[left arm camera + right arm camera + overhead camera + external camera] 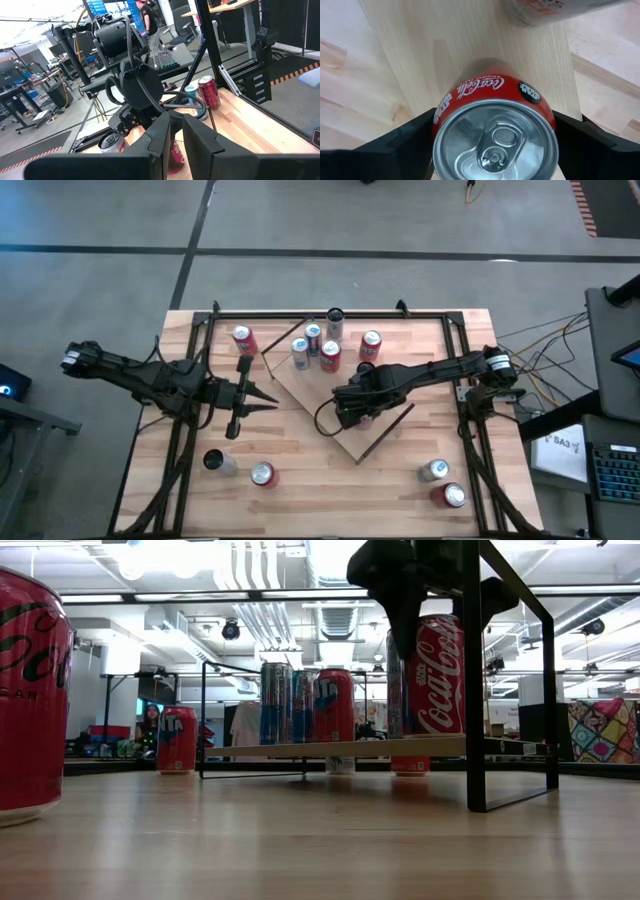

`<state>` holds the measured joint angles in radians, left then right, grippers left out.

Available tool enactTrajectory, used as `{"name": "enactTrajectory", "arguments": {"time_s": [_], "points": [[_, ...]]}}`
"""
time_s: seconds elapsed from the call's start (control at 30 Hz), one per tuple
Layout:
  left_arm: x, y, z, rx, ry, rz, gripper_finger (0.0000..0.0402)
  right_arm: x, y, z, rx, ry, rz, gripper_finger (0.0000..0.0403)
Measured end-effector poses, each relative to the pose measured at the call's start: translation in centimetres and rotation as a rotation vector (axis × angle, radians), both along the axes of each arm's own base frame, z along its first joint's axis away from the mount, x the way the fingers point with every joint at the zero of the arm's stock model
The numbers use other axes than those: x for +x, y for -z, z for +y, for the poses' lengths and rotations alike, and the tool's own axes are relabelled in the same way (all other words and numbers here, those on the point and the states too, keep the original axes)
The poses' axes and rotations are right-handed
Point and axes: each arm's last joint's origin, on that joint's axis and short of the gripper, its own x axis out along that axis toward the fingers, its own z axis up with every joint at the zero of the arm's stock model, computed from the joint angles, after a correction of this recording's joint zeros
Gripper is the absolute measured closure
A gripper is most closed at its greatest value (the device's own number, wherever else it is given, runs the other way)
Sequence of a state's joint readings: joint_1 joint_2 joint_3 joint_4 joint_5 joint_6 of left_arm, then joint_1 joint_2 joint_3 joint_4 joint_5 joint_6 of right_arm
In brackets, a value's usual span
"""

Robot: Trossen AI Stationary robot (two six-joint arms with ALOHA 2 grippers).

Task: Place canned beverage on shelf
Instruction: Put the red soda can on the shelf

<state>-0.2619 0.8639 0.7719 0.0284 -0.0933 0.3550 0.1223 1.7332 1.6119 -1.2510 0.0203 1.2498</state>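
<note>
The shelf (300,385) is a light-wood board lying cornerwise at the table's middle; in the low view it sits raised (300,749). A red Coca-Cola can (437,680) stands upright on it with my right gripper (355,413) shut on it from above. The right wrist view shows the can's top (495,142) between the two fingers. Several other cans (315,348) stand at the shelf's far corner. My left gripper (272,400) hangs level above the table left of the shelf, shut and touching nothing (175,142). My right gripper pinches the red can between its two fingers (407,145), one on each opposite side of the can's wall (442,107). The fingers come from above, pointing almost straight down. The can is upright with its base on the shelf board (437,738).
Loose cans lie or stand on the table: a red one at the far left (243,337), a dark one (215,461) and a red one (262,473) near left, two at the near right (443,483). A black frame (330,313) rims the tabletop.
</note>
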Motion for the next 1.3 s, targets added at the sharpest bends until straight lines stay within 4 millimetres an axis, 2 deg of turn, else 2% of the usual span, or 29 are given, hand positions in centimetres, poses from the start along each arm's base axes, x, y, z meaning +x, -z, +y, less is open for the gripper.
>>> {"name": "enactTrajectory", "arguments": {"time_s": [0.87, 1.3], "points": [[0.0, 0.0, 0.0, 0.001, 0.000, 0.002, 0.0365, -0.8, -1.5, -0.1, 0.009, 0.012, -0.047, 0.0071], [0.0, 0.0, 0.0, 0.000, 0.000, 0.003, 0.0365, -1.9, -3.2, -0.2, 0.020, 0.032, -0.099, 0.0071]]}}
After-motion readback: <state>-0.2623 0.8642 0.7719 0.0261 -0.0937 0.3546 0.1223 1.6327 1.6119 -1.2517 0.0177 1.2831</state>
